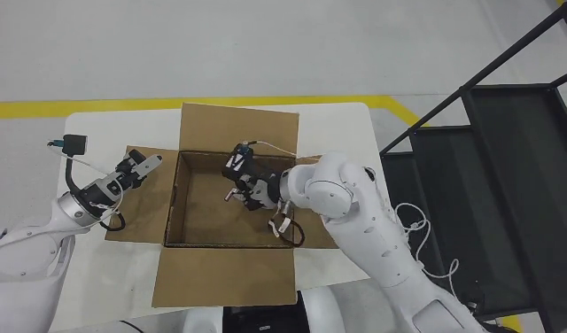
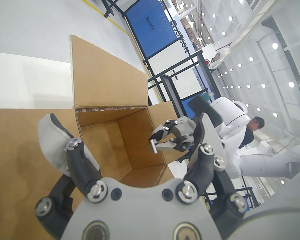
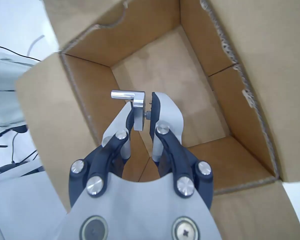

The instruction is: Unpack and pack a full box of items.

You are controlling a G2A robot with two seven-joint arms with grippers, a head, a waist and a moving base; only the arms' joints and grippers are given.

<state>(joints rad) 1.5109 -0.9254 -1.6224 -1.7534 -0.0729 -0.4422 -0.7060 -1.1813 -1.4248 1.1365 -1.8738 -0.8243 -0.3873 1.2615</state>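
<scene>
Oddly, for a job about a full box, the box point(image 1: 237, 129) holds next to nothing. Starting at the left, the left gripper point(image 1: 146, 163) hangs with its jaws wide apart and nothing between them. Right beneath them lies the left flap point(image 1: 155, 211), folded out flat on the table point(image 1: 97, 129), and the opening starts just ahead of the fingertips. The box stands open with its flaps splayed outward. It is plain brown corrugated card, ragged and torn along the rim, and its floor is bare. Over on the right, the right gripper point(image 3: 144, 106) is over the opening with its jaws clamped on the part point(image 3: 139, 116). This is a small bright metal block with a short round pin jutting sideways from its top and a little stud on the face toward one finger. The block sits up at the fingertips, pinched between the two pads. Directly below the jaws is bare box floor with a gap between, and the walls stand clear of the jaws on every side; whether the tips are under the rim or just above it is hard to tell. I judge the task to be at a turning point: either this is the last item coming out or the first going in. With one part in hand and nothing on the floor beneath it, a whole pass of packing seems left to do.
</scene>
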